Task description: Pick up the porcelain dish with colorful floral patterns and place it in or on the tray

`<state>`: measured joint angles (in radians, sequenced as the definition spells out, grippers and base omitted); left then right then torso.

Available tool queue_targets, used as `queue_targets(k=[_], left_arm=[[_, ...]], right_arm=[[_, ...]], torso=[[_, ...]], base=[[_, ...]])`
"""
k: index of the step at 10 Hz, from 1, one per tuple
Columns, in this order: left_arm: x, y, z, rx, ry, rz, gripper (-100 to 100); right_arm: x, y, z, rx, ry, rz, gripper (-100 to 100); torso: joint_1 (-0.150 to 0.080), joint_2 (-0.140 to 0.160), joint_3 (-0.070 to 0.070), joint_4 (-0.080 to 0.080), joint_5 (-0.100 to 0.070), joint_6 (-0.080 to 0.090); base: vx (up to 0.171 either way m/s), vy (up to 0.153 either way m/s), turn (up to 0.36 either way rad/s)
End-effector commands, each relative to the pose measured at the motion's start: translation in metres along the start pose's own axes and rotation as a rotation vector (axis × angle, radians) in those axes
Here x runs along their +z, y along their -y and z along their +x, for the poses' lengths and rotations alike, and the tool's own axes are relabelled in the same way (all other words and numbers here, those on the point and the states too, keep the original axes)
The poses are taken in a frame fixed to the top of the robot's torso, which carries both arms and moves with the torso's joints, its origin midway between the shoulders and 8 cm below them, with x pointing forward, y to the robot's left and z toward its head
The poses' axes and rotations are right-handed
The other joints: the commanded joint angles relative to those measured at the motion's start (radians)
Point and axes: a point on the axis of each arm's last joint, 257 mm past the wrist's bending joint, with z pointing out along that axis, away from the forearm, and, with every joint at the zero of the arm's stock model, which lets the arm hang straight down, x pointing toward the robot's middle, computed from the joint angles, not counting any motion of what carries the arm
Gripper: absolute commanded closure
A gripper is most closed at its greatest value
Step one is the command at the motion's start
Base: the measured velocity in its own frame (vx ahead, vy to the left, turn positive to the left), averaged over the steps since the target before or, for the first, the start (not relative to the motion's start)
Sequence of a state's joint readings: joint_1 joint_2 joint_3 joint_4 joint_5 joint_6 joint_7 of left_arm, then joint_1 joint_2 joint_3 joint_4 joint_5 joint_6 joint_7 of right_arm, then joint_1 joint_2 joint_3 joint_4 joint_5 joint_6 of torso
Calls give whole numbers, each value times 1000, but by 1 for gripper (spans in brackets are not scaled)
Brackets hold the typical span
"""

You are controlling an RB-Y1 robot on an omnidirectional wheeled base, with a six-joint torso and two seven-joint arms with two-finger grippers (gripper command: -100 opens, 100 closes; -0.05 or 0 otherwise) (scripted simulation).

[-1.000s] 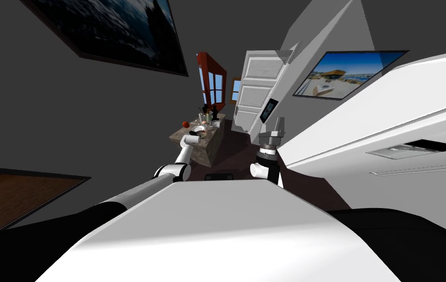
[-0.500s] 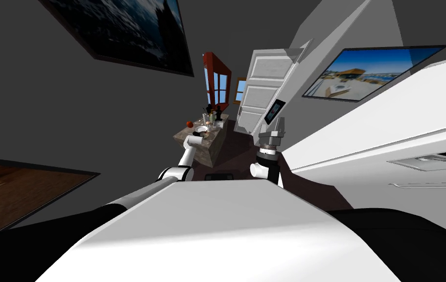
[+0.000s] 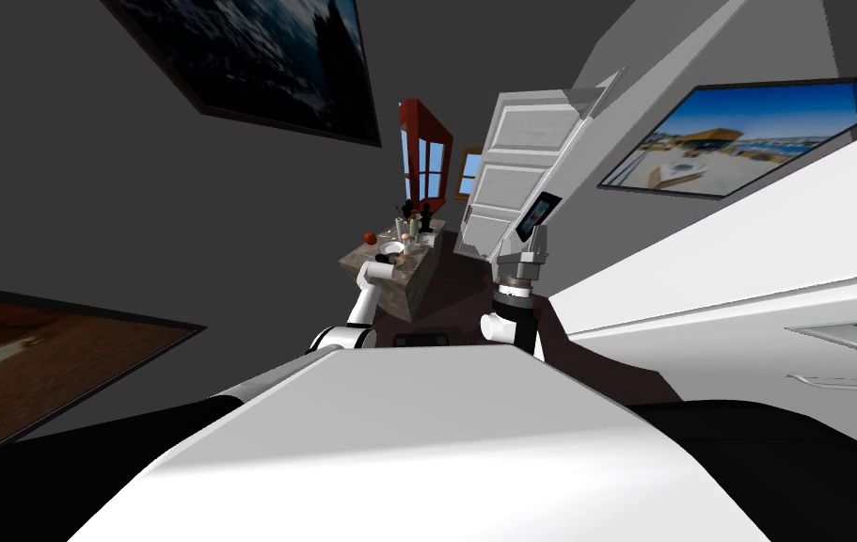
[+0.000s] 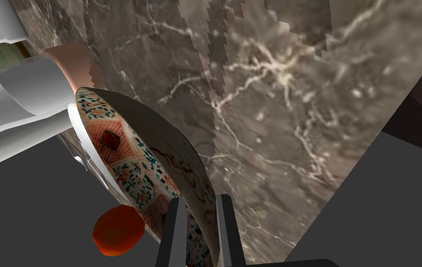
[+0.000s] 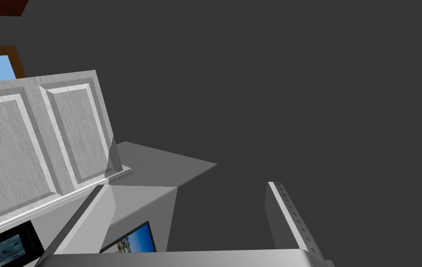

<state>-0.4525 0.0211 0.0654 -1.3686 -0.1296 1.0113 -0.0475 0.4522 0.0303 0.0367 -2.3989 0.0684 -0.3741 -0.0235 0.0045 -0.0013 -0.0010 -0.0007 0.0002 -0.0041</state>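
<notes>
Marbled brown counter (image 4: 298, 116) lies beyond the patterned dish (image 4: 131, 162) gripped in left jaws; right jaws stand parted.

Check the bench (image 4: 288, 139): its top is brown marble with white veins. A red-orange fruit (image 3: 370, 237) sits near one edge of it. A cluster of bottles and glasses (image 3: 414, 221) stands at the far end. The patterned dish (image 4: 131, 162) stands steeply tilted over the marble beside a pale pink vessel (image 4: 73, 60). You cannot tell whether the dish touches the top.
</notes>
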Motion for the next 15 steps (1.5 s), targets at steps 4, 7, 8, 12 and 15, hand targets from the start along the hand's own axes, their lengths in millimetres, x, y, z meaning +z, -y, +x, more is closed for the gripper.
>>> queue_targets(k=[4, 7, 8, 12, 15], left_arm=[[-10, 28, -53, -2, 81, 50, 100], [-30, 57, -103, -47, 152, 101, 100], [-36, 63, -114, -63, 165, 113, 100], [-60, 84, -150, -135, 210, 152, 100], [-81, 97, -179, -200, 246, 177, 100]], right_arm=[[0, 0, 0, 0, 0, 0, 0], [0, 0, 0, 0, 0, 0, 0], [0, 0, 0, 0, 0, 0, 0], [0, 0, 0, 0, 0, 0, 0], [0, 0, 0, 0, 0, 0, 0]], torso=[[-1, 5, 3, 2, -1, -1], [-7, 10, 7, 4, -3, 0], [-9, 11, 7, 4, -3, 1], [-10, 9, 7, 4, -4, 2], [-10, 10, 7, 5, -4, 2]], base=[[-40, -21, 6], [-102, -102, 0], [-95, -110, -18], [-70, -105, -14], [-63, -115, -26]])
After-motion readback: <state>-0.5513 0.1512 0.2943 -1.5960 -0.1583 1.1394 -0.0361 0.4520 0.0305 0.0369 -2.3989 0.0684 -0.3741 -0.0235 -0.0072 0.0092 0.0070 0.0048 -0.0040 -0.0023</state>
